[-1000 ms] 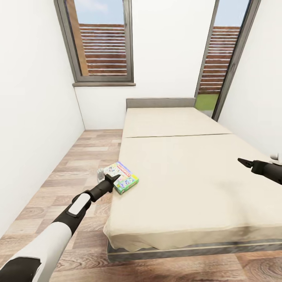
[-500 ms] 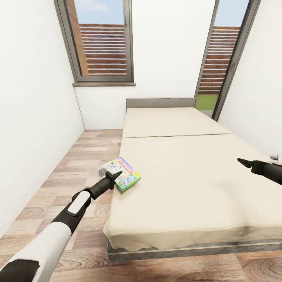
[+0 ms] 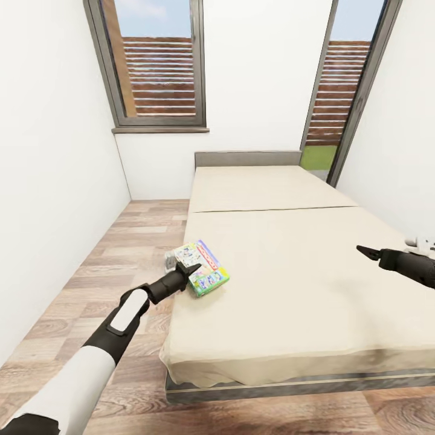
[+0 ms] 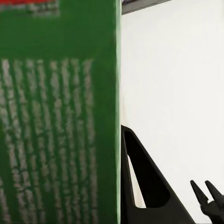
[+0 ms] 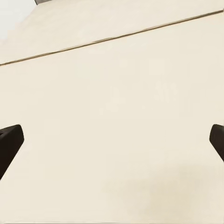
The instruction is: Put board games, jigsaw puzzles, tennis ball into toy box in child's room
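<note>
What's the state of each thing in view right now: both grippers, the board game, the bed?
left gripper: shut on the board game, at the bed's left edge.
board game: green-white box, held by one end, tilted, over the mattress edge.
right gripper: open, nothing between its fingers, above the mattress.
bed: beige mattress, bare apart from the board game.
window: closed, slatted fence outside.

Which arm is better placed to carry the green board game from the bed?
Left. The left gripper is already at the green board game, at the bed's near corner; the right gripper is far across.
</note>
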### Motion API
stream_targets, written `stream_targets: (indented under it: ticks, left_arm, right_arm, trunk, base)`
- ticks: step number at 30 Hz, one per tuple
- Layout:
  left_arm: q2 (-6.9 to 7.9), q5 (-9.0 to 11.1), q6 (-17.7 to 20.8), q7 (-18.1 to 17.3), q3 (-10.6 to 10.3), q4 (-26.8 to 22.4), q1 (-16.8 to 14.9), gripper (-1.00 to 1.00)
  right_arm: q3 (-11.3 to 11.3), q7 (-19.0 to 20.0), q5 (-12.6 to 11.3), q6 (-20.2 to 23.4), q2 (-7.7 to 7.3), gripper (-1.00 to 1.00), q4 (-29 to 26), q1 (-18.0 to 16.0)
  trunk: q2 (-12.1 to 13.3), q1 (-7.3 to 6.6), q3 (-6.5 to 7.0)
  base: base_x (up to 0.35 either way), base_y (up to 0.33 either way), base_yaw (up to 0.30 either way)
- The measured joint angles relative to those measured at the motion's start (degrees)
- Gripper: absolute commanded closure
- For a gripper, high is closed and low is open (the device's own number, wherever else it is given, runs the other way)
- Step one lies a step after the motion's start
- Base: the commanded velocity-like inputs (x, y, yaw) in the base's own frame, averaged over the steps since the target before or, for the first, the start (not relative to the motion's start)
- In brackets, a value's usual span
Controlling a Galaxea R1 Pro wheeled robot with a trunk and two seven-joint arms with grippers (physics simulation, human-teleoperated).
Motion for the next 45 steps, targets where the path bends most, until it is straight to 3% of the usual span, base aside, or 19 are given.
stream_targets:
  ticks: [1, 3, 4, 8, 11, 20, 24, 25, 34, 42, 45]
  left_arm:
    - [-0.15, -0.11, 0.01, 1.34, -0.09, -1.89, 0.63, 1.0]
    - [-0.98, 0.04, 0.38, 7.0, -0.62, -8.22, 2.75, 1.0]
    - [-1.7, 0.39, 0.93, 11.83, -1.12, -12.81, 4.42, 1.0]
    - [-2.7, 0.79, 2.73, 22.31, -2.74, -23.99, 8.23, 1.0]
    - [-2.93, 0.29, 3.59, 26.1, -4.16, -30.44, 11.86, 1.0]
    - [-3.09, 0.68, 6.21, 28.84, -5.36, -39.69, 19.23, 1.0]
    - [-3.06, 0.59, 7.43, 28.92, -5.52, -43.7, 22.69, 1.0]
    - [-2.83, 0.48, 7.73, 29.02, -6.39, -44.82, 23.86, 1.0]
    - [-2.34, -0.21, 7.17, 29.01, -7.49, -45.6, 24.97, 1.0]
    - [-2.13, -1.26, 6.17, 28.61, -7.31, -45.67, 26.14, 1.0]
    - [-2.09, -1.53, 6.03, 28.57, -7.03, -45.61, 26.38, 1.0]
  right_arm:
    - [-0.01, 0.81, 0.05, -0.07, -0.03, -1.0, 0.0, 0.2]
    - [-0.07, 2.96, 0.14, -0.45, -0.15, -1.0, 0.0, 0.89]
    - [-0.12, 3.88, 0.17, -0.72, -0.21, -1.0, 0.0, 1.24]
    - [-0.28, 4.97, 0.22, -0.72, -0.33, -1.0, 0.0, 1.66]
    - [-0.51, 5.29, 0.23, -0.66, -0.4, -1.0, 0.0, 1.77]
    - [-0.69, 5.5, 0.17, 0.42, -0.46, -1.0, -0.02, 1.83]
    - [-0.36, 5.5, 0.06, 1.85, -0.37, -1.0, -0.03, 1.9]
    - [-0.13, 5.5, 0.01, 2.08, -0.02, -1.0, -0.06, 1.94]
    - [0.38, 5.55, 0.0, 2.65, 0.4, -1.0, -0.09, 1.98]
    - [0.61, 5.44, 0.01, 2.71, 0.69, -1.0, -0.08, 1.94]
    - [0.67, 5.42, 0.01, 2.73, 0.77, -1.0, -0.08, 1.94]
  trunk:
    - [0.0, 0.0, 0.0]
    - [0.0, 0.0, 0.0]
    - [0.0, 0.0, 0.0]
    - [0.0, 0.0, 0.0]
    - [0.0, 0.0, 0.0]
    - [0.0, 0.0, 0.0]
    - [0.05, -0.1, 0.88]
    - [0.07, -0.13, 1.1]
    - [0.19, -0.36, 3.1]
    - [0.3, -0.57, 4.86]
    - [1.49, -1.22, 5.35]
  base:
    - [0.0, 0.0, 0.0]
    - [0.0, 0.0, 0.0]
    - [0.0, 0.0, 0.0]
    - [0.0, 0.0, 0.0]
    - [0.0, 0.0, 0.0]
    - [0.0, 0.0, 0.0]
    - [0.0, 0.0, 0.0]
    - [0.0, 0.0, 0.0]
    - [0.0, 0.0, 0.019]
    - [0.0, 0.0, 0.231]
    - [0.0, 0.0, 0.261]
